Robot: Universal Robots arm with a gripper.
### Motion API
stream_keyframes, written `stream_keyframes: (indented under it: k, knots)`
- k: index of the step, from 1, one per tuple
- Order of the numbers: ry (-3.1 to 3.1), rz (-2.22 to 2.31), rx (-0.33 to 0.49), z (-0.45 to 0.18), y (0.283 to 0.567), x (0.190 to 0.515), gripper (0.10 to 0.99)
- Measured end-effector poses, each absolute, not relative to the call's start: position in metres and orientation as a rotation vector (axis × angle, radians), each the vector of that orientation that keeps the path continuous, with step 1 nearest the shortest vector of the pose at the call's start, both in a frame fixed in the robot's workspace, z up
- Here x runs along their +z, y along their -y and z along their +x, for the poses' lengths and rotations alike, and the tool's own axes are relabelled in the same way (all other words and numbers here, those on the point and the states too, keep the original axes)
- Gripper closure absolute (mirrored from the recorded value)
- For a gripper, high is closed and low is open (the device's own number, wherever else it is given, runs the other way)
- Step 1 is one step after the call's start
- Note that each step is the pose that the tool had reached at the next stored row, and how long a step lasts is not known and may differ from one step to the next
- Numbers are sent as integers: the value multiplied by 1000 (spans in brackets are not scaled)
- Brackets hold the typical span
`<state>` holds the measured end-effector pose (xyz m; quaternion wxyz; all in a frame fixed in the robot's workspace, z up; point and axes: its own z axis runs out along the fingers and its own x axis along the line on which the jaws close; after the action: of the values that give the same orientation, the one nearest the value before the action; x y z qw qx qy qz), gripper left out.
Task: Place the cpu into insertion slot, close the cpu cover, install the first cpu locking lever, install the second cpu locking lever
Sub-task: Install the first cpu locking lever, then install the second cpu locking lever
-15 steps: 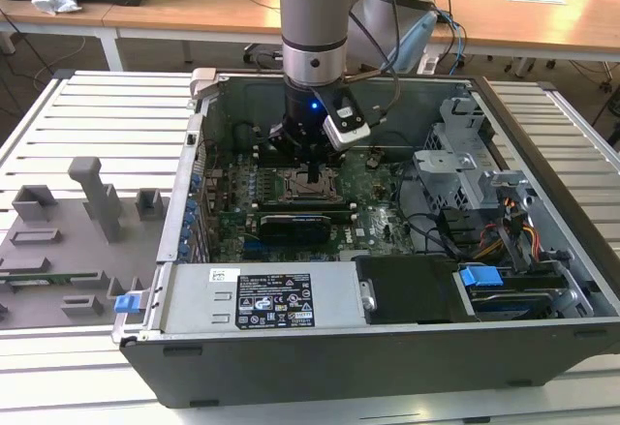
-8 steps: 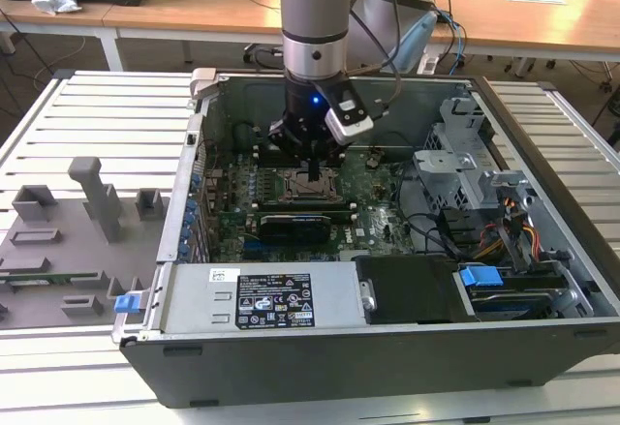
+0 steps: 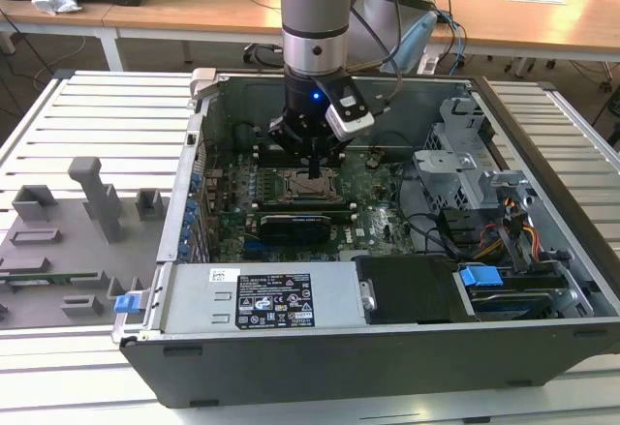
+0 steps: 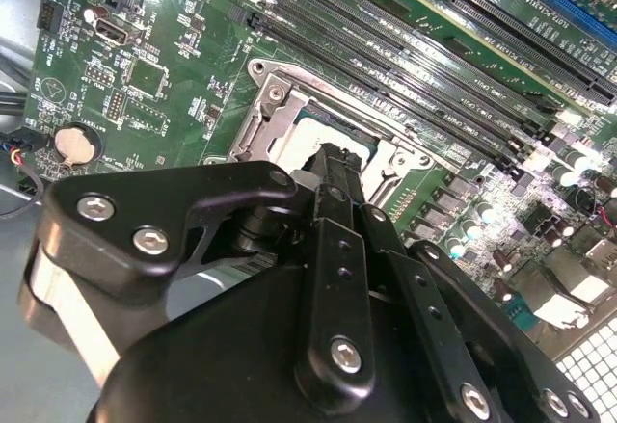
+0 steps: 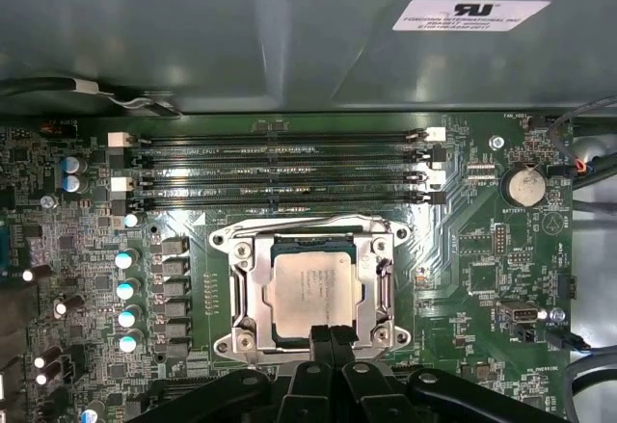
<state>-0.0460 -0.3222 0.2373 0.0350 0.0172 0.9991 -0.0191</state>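
Pincer fingers pressed together, holding nothing, at the socket's near edge. Beyond them we see the cpu seated in the insertion slot, the cpu cover down around it. We judge the locking levers are the step in hand.

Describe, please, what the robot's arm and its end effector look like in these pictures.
The arm is a silver-grey cylinder with a pale blue band and a small blue light below. A white-and-grey box is mounted beside the wrist, with dark cables trailing behind. The end effector is matte black metal, with bolted linkage plates and silver screws showing in both wrist views.
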Motion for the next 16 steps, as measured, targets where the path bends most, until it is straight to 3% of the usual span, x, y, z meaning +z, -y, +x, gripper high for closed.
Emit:
stream_keyframes:
  k: [11,16]
  knots:
    - [-3071,54,-36,-46,324,238,980]
    - [-3071,54,-35,-46,345,238,980]
